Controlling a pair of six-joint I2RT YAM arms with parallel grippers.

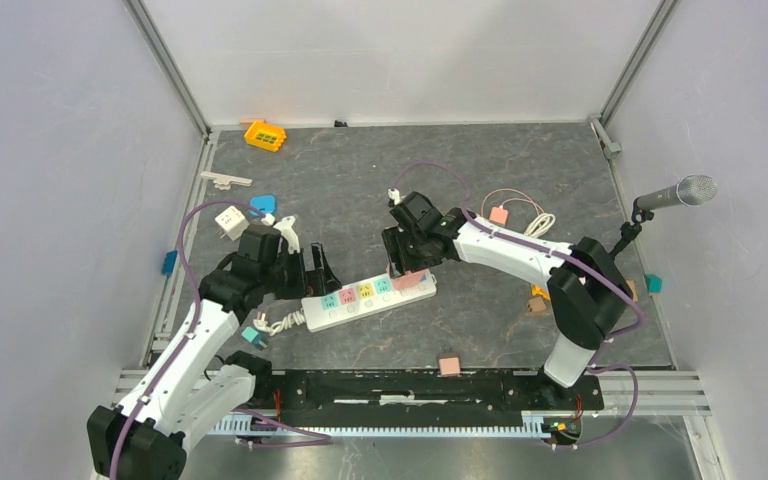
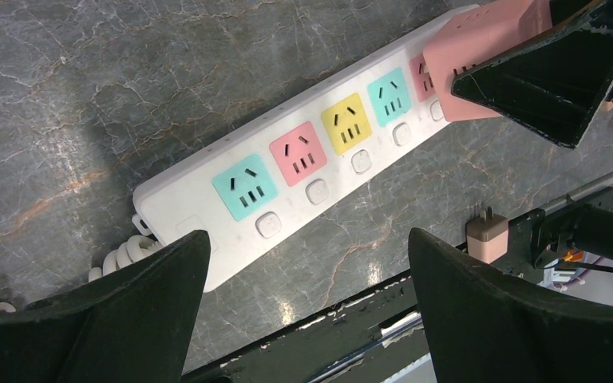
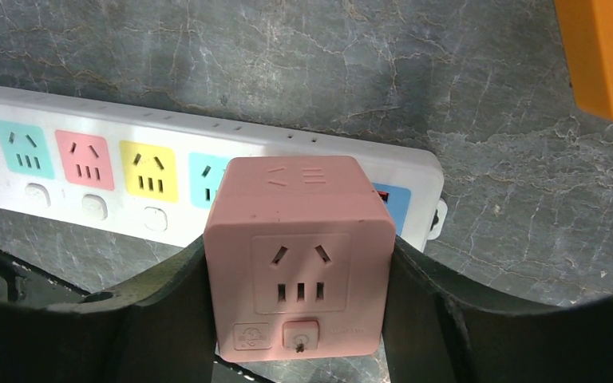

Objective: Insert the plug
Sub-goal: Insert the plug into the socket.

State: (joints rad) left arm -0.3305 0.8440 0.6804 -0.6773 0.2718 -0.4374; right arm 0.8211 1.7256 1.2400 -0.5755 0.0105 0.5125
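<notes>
Clamped between the fingers of the right gripper [image 3: 299, 263], a pink cube plug [image 3: 299, 207] is held over the white power strip [image 3: 207, 137], at the end away from its cord. The left gripper [image 2: 307, 239] is spread wide, empty, beside the cord end on the grey table [image 2: 88, 96].

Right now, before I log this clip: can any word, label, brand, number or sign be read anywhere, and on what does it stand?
No text can be read in any view.
pink cube adapter: a small embossed mark at the lower left of its face, too small to read.
white power strip: coloured sockets and blank buttons, no lettering shows.
orange adapter: no lettering shows.
</notes>
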